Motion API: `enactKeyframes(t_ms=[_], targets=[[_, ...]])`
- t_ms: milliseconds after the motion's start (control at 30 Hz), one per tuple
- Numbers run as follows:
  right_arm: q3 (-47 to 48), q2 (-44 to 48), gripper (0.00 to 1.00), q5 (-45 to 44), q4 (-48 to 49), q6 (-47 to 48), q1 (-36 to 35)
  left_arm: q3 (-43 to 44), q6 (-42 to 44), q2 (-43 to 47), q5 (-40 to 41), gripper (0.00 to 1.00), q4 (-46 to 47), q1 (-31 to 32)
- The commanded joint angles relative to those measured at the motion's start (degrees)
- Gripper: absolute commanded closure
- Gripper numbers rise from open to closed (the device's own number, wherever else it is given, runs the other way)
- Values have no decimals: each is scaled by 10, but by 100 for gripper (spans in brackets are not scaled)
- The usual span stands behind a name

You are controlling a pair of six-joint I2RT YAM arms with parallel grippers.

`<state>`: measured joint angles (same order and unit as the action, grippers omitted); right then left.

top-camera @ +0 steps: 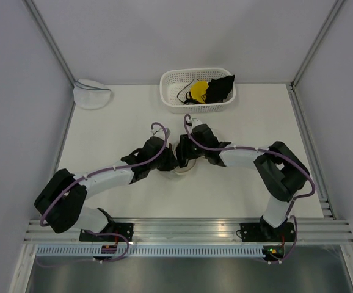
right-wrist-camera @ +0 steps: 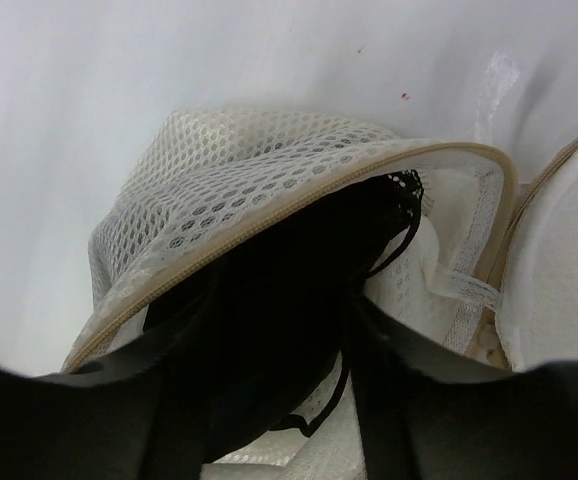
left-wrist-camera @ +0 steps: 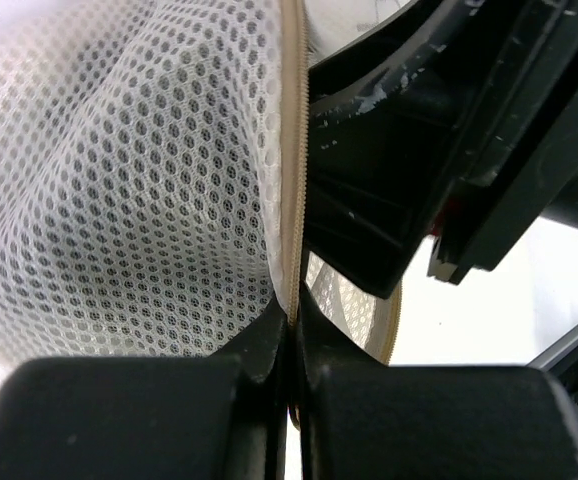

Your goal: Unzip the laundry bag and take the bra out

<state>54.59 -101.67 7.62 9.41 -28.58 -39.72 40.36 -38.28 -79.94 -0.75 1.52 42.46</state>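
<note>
The laundry bag, white mesh with a tan zipper rim, lies at the table's middle under both grippers. My left gripper is shut on the tan rim and holds that edge up; its mesh fills the left wrist view around the gripper. In the right wrist view the bag gapes open. The black bra sits in the opening, a thin strap hanging below. My right gripper reaches into the opening with its fingers closing on the bra's fabric. The zipper pull is hidden.
A white basket at the back holds a yellow round item and a black cloth. A second white pouch with a grey-blue rim lies at the back left. Walls stand on three sides.
</note>
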Motion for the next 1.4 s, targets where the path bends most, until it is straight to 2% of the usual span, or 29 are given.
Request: enactKeyframes(t_ms=[0,33,67,133,167,267,467,667,833,1133,1233,1367], targets=[[17,-23,49,24,26,9,-9,-1,-18,-12,-14,98,30,0],[17,-27,53,32,33,6,-10,-2,-19,-14,-14,98,30,0],[17,-31,62,40,34,5,-10,-2,-19,-15,-15,98,31,0],[17,-38,72,45,38,5,-10,-4,-20,-15,-16,98,33,0],[17,-41,83,46,37,5,-10,-5,-20,-14,-17,98,34,0],[14,-42,100,50,31,9,-10,-5,-19,-12,-13,98,33,0],[-7,32,99,18,-17,37,-7,-3,-10,6,5,98,9,0],[-40,167,100,14,-67,58,7,3,1,22,38,98,-12,-1],[-50,246,100,18,-109,70,11,9,3,21,40,98,-29,-1],[-74,352,100,-35,-98,57,15,18,-1,8,21,98,-26,-1],[-74,400,100,-89,-74,71,17,16,-3,9,16,98,-27,-1],[-56,420,99,-78,-54,83,25,17,-5,5,10,98,-21,-1]])
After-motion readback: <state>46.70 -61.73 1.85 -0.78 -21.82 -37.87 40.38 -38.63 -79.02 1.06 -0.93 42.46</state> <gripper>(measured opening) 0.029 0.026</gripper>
